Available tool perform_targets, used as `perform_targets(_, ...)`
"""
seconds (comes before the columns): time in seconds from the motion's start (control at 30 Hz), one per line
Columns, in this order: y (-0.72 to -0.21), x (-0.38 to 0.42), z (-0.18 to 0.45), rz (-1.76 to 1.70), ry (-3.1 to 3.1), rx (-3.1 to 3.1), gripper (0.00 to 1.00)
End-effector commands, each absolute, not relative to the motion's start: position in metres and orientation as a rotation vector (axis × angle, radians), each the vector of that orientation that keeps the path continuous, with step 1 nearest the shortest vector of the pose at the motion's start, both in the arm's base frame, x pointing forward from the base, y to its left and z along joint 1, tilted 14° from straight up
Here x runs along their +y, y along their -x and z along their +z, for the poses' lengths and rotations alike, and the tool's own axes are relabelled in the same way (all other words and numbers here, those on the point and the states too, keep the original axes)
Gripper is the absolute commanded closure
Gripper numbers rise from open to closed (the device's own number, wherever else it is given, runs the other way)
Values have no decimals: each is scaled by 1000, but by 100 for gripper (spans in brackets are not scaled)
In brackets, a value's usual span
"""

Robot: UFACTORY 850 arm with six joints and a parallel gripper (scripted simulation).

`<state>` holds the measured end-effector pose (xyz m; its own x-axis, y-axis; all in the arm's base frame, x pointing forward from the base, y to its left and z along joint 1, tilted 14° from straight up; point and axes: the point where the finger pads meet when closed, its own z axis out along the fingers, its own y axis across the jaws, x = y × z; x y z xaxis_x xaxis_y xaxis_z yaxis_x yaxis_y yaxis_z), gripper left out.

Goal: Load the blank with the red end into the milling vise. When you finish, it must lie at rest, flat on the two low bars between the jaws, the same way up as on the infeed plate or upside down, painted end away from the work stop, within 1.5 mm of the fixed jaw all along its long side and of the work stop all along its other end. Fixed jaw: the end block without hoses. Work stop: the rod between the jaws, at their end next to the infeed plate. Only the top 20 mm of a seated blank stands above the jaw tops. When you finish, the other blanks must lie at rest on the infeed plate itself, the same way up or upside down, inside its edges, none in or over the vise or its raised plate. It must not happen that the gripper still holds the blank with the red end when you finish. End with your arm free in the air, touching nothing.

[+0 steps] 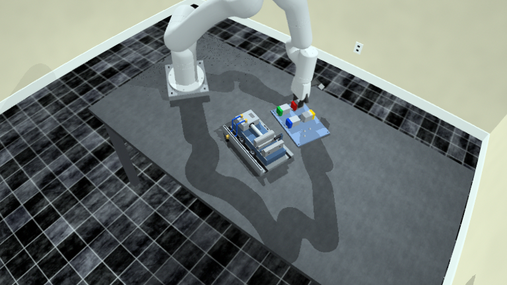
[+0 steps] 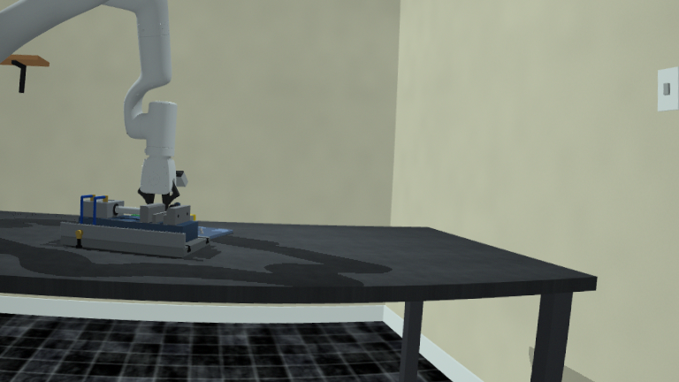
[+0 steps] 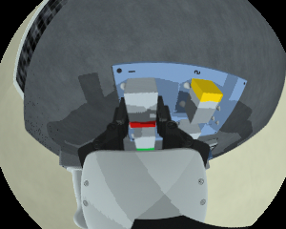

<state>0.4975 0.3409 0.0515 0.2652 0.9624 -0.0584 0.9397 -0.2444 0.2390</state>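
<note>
The blank with the red end [image 1: 295,105] is a grey block on the blue infeed plate [image 1: 300,124], at its far edge. My gripper [image 1: 300,99] stands straight down over it and is shut on it. In the wrist view the black fingers clamp the grey blank on both long sides, with the red end [image 3: 142,125] away from the camera. I cannot tell if the blank is lifted off the plate. The milling vise [image 1: 256,136] stands to the left of the plate, its jaws apart with nothing between them. It also shows in the side view [image 2: 134,223].
Three other blanks lie on the infeed plate: green-ended [image 1: 282,109], blue-ended [image 1: 292,120], and yellow-ended [image 1: 308,114], which also shows in the wrist view [image 3: 204,94]. The vise sits on a raised grey plate with blue hoses [image 1: 236,122] at its far end.
</note>
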Motion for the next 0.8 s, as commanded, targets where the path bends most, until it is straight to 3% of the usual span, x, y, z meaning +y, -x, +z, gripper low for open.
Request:
perform_targets(0.0, -498, 342, 52, 149, -2309, 1772, 100)
perform_targets(0.77, -492, 345, 81, 149, -2309, 1772, 100)
